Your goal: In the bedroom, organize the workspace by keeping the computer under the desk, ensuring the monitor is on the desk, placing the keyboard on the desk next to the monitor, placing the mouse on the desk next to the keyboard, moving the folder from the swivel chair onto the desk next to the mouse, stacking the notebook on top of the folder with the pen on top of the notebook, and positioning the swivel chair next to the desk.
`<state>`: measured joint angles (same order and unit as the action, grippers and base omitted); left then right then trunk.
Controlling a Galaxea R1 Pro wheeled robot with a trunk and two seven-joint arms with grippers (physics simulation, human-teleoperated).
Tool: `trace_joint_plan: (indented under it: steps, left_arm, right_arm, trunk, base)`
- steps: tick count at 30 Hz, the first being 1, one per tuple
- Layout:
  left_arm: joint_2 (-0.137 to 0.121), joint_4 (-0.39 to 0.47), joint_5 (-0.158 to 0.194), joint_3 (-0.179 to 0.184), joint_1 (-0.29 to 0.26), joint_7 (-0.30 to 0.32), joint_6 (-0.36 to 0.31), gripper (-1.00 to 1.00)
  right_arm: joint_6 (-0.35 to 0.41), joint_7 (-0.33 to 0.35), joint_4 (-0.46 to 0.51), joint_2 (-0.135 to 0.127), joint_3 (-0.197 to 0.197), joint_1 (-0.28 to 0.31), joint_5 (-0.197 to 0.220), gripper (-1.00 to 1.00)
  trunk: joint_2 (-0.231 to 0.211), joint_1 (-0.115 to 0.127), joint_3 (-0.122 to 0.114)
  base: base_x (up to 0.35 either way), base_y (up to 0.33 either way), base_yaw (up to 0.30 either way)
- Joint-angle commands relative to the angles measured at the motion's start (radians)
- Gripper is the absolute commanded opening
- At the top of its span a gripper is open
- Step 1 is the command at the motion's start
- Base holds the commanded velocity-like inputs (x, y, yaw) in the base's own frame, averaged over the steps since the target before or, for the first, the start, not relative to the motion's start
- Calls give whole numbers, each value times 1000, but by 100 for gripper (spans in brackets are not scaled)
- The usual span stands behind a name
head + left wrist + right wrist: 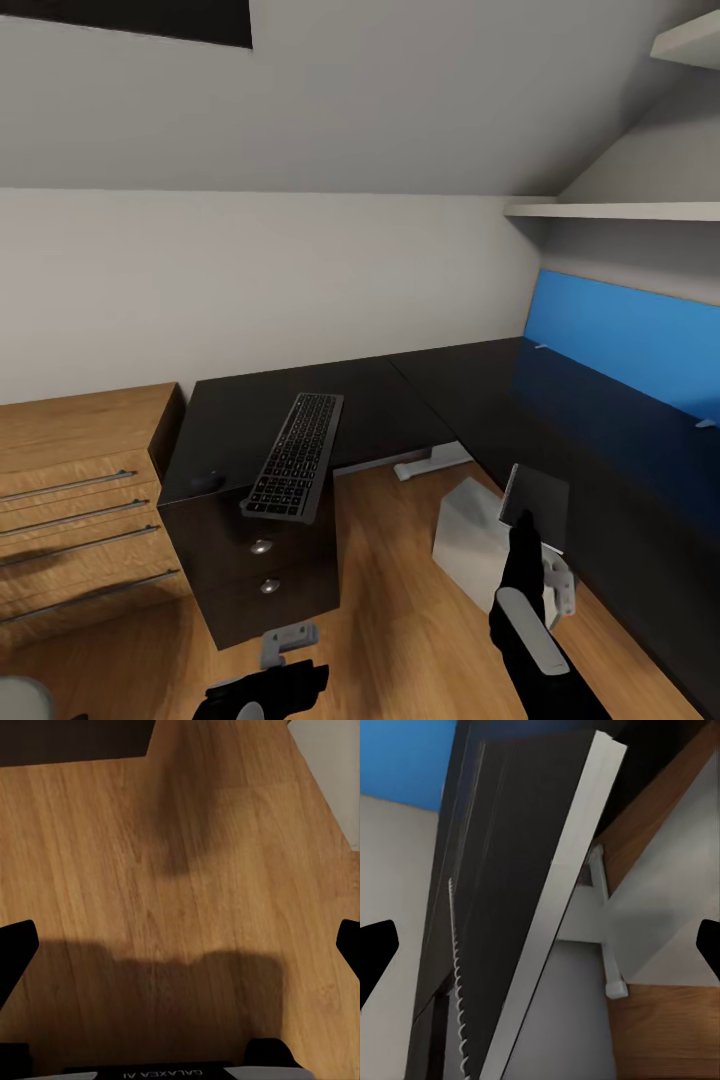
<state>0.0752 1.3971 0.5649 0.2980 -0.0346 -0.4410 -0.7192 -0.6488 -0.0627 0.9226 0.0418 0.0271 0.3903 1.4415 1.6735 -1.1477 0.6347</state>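
While keyboard point(294, 456) overhangs desk point(400, 400), right gripper point(523, 530) well apart

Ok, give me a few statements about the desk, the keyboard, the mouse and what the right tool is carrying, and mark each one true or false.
1. The keyboard lies fully on the desk. False: its near end hangs over the edge.
2. The mouse sits on the desk beside the keyboard. True.
3. The right tool holds a dark spiral-bound notebook. True.
4. The left tool grips the notebook too. False: it is open over bare wooden floor.
5. A blue panel stands along the desk's right side. True.
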Motion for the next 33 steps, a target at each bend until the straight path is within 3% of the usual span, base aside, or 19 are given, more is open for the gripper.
trace_joint_plan:
  steps: [1, 9, 33]
  left_arm:
    - [0, 1, 10, 1, -1, -10, -2, 100]
    - [-1, 0, 10, 3, -1, -10, -2, 100]
    - [-2, 0, 9, 3, -1, -13, 0, 100]
  right_arm:
    - [-5, -6, 2, 0, 3, 1, 8, 100]
    - [-5, -5, 6, 0, 2, 0, 43, 100]
    - [-6, -3, 7, 0, 6, 1, 48, 100]
  trunk:
    - [1, 0, 1]
    - [1, 0, 1]
    - [1, 0, 1]
  base:
    - [0, 0, 0]
    - [0, 0, 0]
    - [0, 0, 0]
